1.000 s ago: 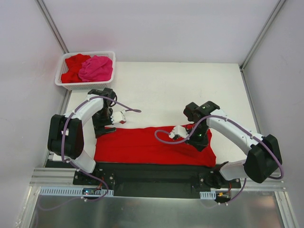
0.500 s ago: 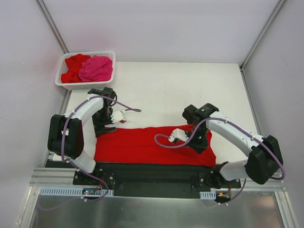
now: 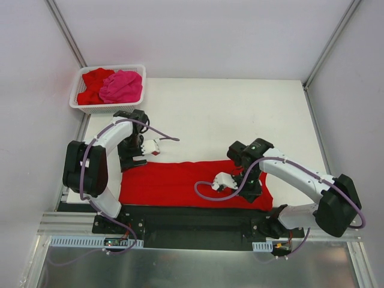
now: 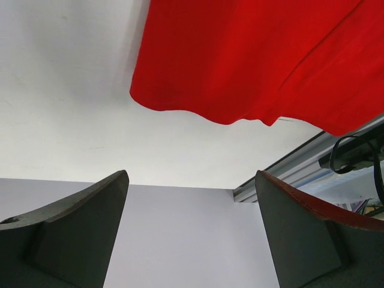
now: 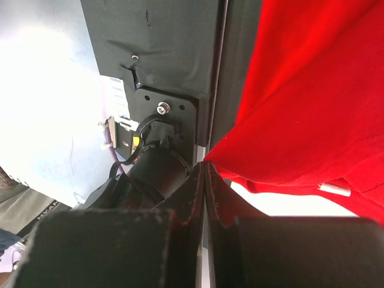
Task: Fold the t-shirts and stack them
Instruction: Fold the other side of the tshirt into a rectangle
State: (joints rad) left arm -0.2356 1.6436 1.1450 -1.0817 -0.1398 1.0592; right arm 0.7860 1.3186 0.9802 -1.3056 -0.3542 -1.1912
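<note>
A plain bright red cloth t-shirt (image 3: 174, 183) spans the lower middle on the white worktop (image 3: 228, 114). Upper left, a white plastic lattice basket (image 3: 102, 109) shows a hot pink cloth t-shirt (image 3: 123, 87) beside another red cloth t-shirt (image 3: 93, 81).

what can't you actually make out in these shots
- Top view: the right gripper is hidden under its own wrist, so the gap between it and the spread red t-shirt is unseen there.
- Top view: the pink t-shirt covers part of the basket; how many lie beneath is unclear.
- Left wrist view: the frame's top and right edges cut the spread red t-shirt.
</note>
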